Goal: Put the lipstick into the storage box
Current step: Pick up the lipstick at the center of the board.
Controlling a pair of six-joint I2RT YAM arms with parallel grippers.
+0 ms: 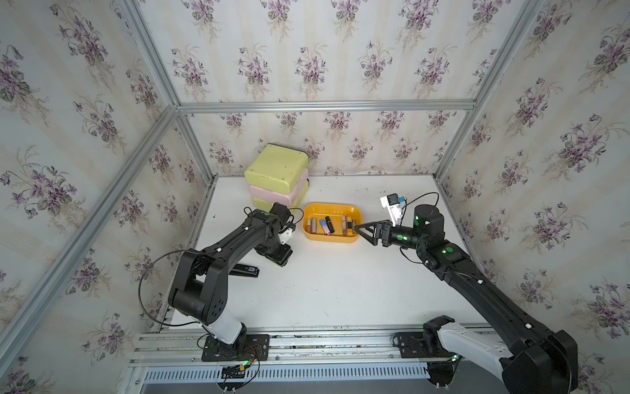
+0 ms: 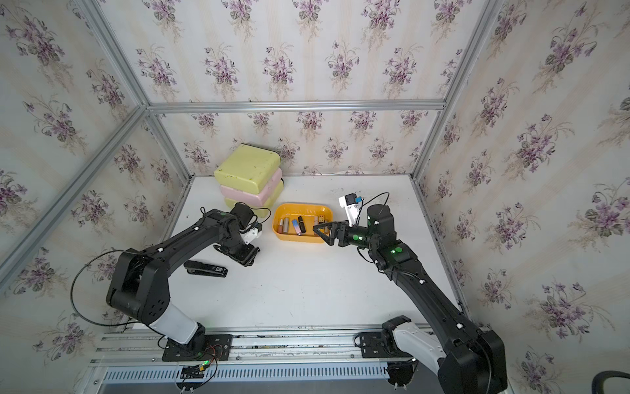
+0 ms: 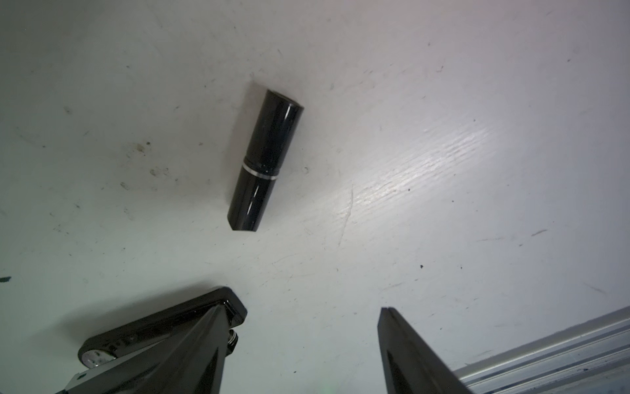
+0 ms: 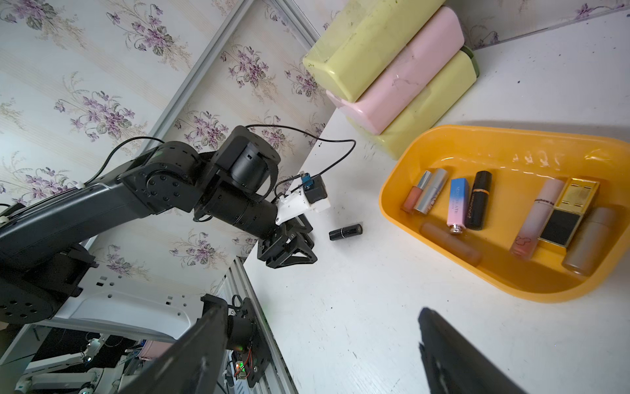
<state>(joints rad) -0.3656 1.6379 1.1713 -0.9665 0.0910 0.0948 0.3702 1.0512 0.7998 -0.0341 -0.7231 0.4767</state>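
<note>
A black lipstick (image 3: 266, 160) with a thin silver band lies flat on the white table, loose; in the right wrist view it is the lipstick (image 4: 345, 232) left of the box. My left gripper (image 3: 303, 308) hangs just short of it, open and empty, pointing down at the table (image 1: 274, 254); it hides the lipstick in both top views. The storage box (image 1: 332, 206) is an orange tray holding several lipsticks and tubes (image 4: 479, 199). My right gripper (image 1: 363, 233) sits at the box's right end, open and empty (image 4: 322, 310).
A stack of pale green and pink lidded boxes (image 1: 278, 177) stands behind the left arm, against the back wall. A flat black device (image 1: 245, 271) lies on the table beside the left arm, one end under my left finger (image 3: 153, 327). Aluminium rails (image 1: 306, 341) edge the table's front.
</note>
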